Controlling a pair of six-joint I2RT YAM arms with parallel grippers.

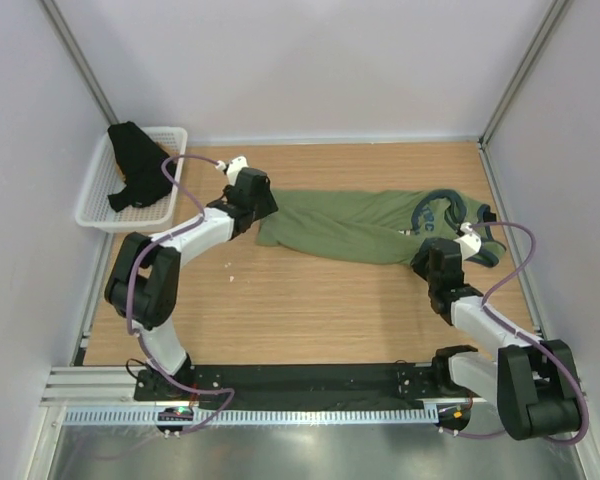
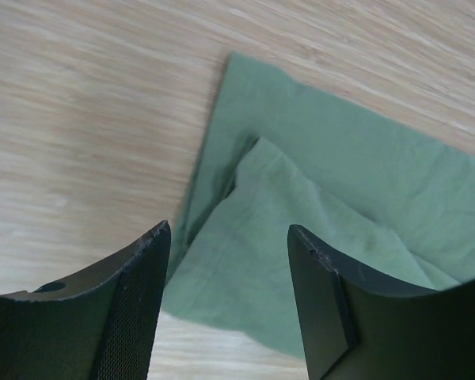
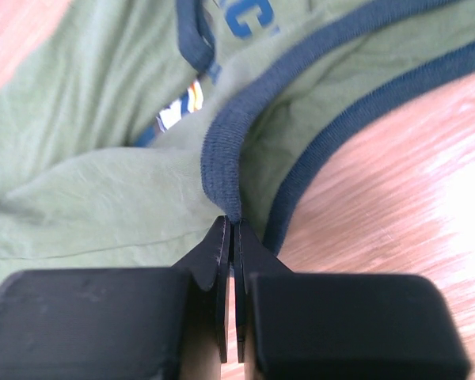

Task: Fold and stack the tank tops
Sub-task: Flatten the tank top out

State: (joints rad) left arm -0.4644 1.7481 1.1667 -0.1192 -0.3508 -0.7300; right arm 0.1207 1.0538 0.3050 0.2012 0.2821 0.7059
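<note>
The olive green tank top lies spread lengthwise across the middle of the wooden table, its navy-trimmed neck end to the right. My left gripper hovers over the folded hem corner at its left end. In the left wrist view the gripper is open, the green cloth showing between its fingers. My right gripper is shut on the navy trim at the top's near right edge. The black tank top lies bunched in the basket.
A white mesh basket stands at the table's back left corner against the wall. White walls close the table on the left, back and right. Bare wood runs between the green top and the arm bases.
</note>
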